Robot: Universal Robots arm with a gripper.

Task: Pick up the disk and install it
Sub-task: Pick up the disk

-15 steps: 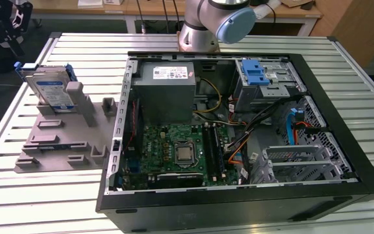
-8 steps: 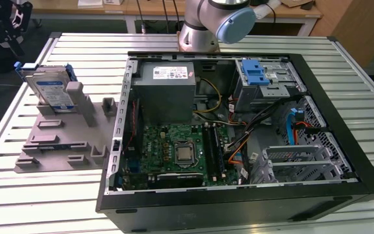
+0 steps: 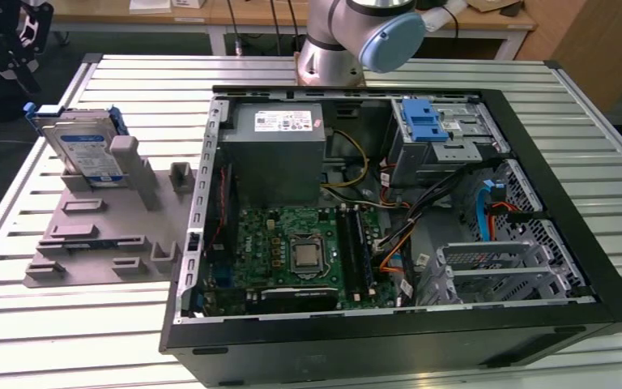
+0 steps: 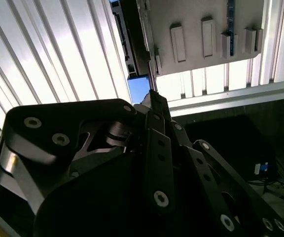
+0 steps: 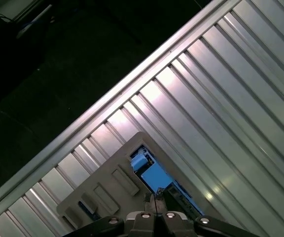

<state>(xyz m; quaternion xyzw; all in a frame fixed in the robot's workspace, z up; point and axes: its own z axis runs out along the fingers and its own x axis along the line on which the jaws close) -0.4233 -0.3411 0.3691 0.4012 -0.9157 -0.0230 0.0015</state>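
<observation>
Jaws look pressed together and empty on the gripper (image 5: 158, 201), which hangs over the disk (image 3: 78, 146). It stands on edge in a grey moulded holder (image 3: 106, 235), at ten o'clock from the open computer case (image 3: 398, 344). For a clean pick I'd square up to its smooth metal faces, sparing the thin blue plastic bracket (image 3: 36, 113). Ribbed aluminium worktop (image 3: 62, 324) lies beneath.

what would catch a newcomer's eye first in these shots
The big black computer case lying open on the slatted metal table, with its green motherboard exposed, dominates the exterior view. At the exterior view's left, the disk stands upright in a grey fixture. In the first wrist view the gripper hangs above that fixture.
</observation>
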